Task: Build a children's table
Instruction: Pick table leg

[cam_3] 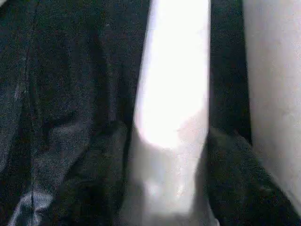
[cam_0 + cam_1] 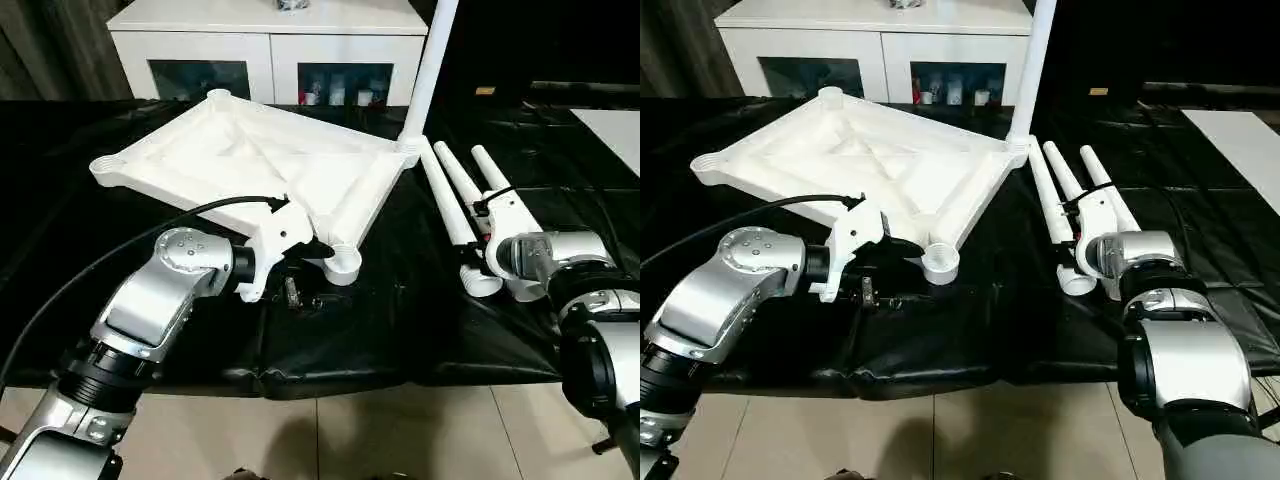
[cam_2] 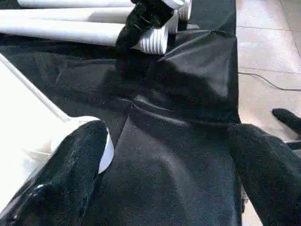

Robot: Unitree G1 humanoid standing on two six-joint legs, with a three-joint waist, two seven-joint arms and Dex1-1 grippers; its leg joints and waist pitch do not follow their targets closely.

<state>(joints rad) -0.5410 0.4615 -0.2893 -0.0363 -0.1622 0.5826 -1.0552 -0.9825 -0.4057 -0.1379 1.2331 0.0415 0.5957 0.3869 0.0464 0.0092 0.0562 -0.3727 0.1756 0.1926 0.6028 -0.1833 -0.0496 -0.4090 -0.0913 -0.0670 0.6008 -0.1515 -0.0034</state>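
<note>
The children's table's white tabletop [image 2: 250, 150] lies ribbed side up and tilted on the black cloth. One leg [image 2: 432, 70] stands upright in its far right corner socket. Three more legs [image 2: 446, 205] lie side by side to the right. My left gripper [image 3: 164, 136] is open just in front of the near corner socket [image 2: 343, 262], with one finger [image 3: 80, 155] beside it. My right gripper [image 1: 169, 141] is over the lying legs near their thick ends. One leg [image 1: 174, 70] runs between its dark fingers [image 1: 99, 179], which lie against both its sides.
A white cabinet [image 2: 270, 45] with glass doors stands behind the table. A flat white board [image 2: 615, 125] lies at the far right. Bare black cloth [image 2: 400, 310] stretches between the two arms. The table's front edge drops to a tiled floor [image 2: 330, 440].
</note>
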